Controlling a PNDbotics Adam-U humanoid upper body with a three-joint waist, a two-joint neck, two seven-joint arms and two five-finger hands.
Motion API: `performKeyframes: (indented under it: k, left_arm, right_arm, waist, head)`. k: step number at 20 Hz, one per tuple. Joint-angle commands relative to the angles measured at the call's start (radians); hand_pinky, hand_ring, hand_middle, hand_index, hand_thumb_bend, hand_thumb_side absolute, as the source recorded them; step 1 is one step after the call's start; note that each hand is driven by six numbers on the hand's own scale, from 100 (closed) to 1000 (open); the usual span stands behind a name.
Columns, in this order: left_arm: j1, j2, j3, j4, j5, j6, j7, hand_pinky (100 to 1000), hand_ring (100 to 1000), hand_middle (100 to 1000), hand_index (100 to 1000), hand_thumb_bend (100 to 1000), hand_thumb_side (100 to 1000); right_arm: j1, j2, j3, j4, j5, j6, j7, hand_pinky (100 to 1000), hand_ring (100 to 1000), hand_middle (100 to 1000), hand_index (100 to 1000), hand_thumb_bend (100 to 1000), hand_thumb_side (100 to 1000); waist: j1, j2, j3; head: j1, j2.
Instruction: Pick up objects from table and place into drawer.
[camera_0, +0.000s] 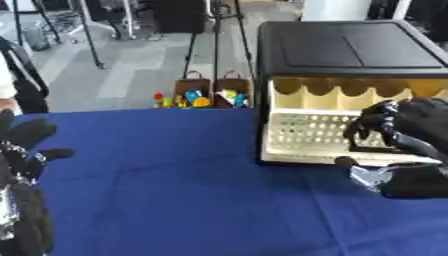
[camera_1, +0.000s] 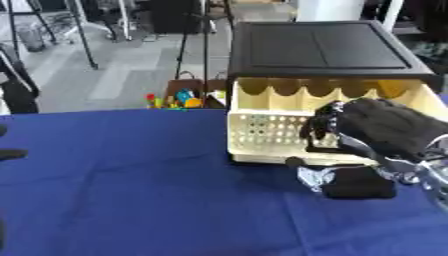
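Note:
A black cabinet (camera_1: 319, 45) stands at the table's far right with its cream drawer (camera_1: 262, 132) pulled open. My right hand (camera_1: 385, 127) hangs in front of the drawer's front panel, fingers curled, and I see nothing between them. Just below the palm is the hand's own black thumb, with a crinkled silver part (camera_1: 350, 184). My left hand (camera_0: 24, 150) rests open at the lower left edge, fingers up, far from the drawer.
The blue tablecloth (camera_0: 175, 180) covers the whole table. Beyond its far edge, two brown boxes with colourful small items (camera_0: 199, 95) sit on the floor, with tripod legs behind them.

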Motion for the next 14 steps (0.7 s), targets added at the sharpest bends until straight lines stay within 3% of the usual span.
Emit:
performKeyframes:
  k: [1,6,14]
  left_arm:
    - [-0.003,0.005,-0.003,-0.013,0.003,-0.003,-0.002,559,749,704,924,399,938]
    - [-0.001,0.005,-0.002,-0.013,0.003,-0.005,-0.003,560,749,705,924,398,937]
    - [-0.001,0.004,-0.003,-0.013,0.004,-0.008,-0.005,561,750,706,925,399,936]
  right_arm:
    - [-0.025,-0.018,-0.034,-0.014,0.01,-0.016,-0.024,144,474,594,781,273,922]
    - [-0.039,-0.019,-0.05,-0.014,-0.005,-0.042,-0.044,141,471,593,781,270,926]
    - [-0.089,0.025,0.003,-0.014,-0.038,-0.063,0.003,134,471,596,786,263,924]
  waist:
    - [-0.006,-0.023,-0.003]
    - [-0.008,-0.028,-0.006]
    - [-0.012,-0.032,0.001]
  head:
    - [0.005,-0.007]
    - [0.012,-0.008]
    - [0.005,-0.007]
